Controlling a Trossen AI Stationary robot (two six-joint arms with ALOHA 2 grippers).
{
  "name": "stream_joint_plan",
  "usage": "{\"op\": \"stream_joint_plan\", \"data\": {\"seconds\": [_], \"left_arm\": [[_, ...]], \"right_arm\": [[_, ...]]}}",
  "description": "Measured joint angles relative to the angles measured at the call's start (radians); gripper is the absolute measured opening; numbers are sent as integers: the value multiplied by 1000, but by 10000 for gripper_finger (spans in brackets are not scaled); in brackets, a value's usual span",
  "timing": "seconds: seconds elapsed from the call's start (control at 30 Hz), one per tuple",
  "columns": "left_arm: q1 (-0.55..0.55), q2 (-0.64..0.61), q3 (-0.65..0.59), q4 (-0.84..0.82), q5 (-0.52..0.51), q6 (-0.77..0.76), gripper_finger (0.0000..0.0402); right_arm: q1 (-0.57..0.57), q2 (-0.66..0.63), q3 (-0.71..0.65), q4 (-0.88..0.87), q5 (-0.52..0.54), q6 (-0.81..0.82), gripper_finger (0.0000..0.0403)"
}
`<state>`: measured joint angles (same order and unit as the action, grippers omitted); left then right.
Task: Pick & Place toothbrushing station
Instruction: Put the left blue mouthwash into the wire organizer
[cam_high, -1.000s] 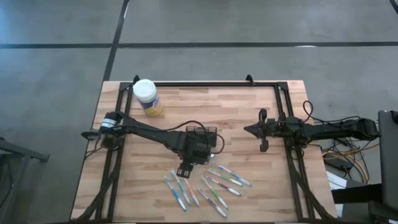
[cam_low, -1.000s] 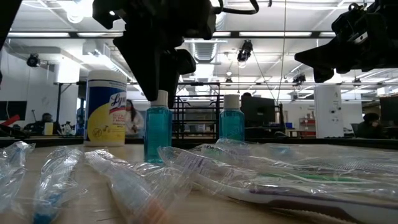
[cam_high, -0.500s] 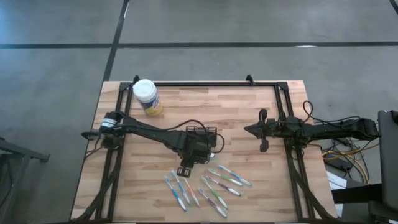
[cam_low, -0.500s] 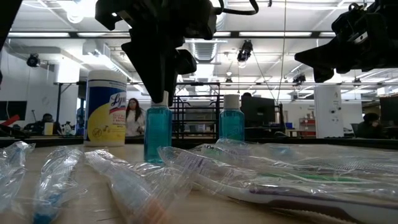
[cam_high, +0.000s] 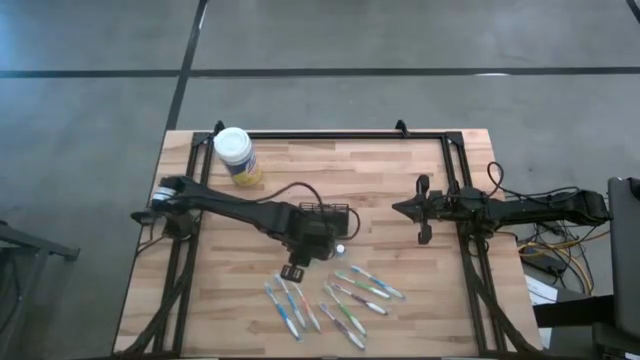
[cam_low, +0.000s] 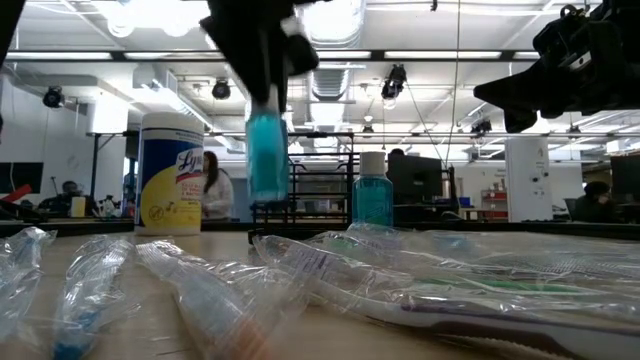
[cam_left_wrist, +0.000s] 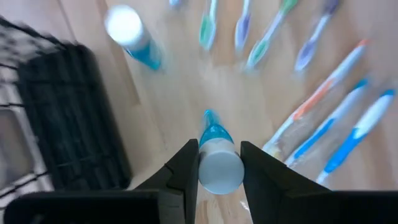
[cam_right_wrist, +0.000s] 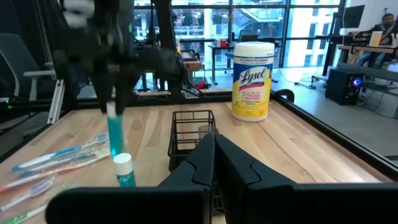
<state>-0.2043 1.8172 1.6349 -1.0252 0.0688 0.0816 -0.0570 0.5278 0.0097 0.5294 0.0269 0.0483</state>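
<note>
Near the tabletop's (cam_high: 400, 180) middle we see the left tool (cam_left_wrist: 218, 167) pinching a blue bottle (cam_low: 267, 155) upright, aloft just beside the toothbrushing station (cam_high: 322, 212); the right tool (cam_high: 424, 208) waits rightward, pressed together.

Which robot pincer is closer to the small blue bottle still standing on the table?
The left pincer. It holds another blue bottle lifted just beside the standing white-capped blue bottle. The right pincer waits farther off, near the table's right edge.

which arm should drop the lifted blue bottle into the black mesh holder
Left. Its gripper already holds the small blue white-capped bottle aloft beside the black mesh holder box; the right gripper waits farther off.
</note>
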Motion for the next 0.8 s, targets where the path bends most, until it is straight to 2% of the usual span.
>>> {"op": "stream_joint_plan", "data": {"seconds": [0.2,0.37,0.47,0.8], "left_arm": [[7,-155,-8,-6,-2,24,98],[13,-308,-73,7,-2,31,98],[22,-428,-173,71,-2,29,98],[54,-880,-614,324,-3,-82,98]], "right_arm": [[0,0,0,-1,0,2,8],[0,0,0,-1,0,1,8],[0,0,0,-1,0,2,8],[0,0,0,-1,0,1,8]]}}
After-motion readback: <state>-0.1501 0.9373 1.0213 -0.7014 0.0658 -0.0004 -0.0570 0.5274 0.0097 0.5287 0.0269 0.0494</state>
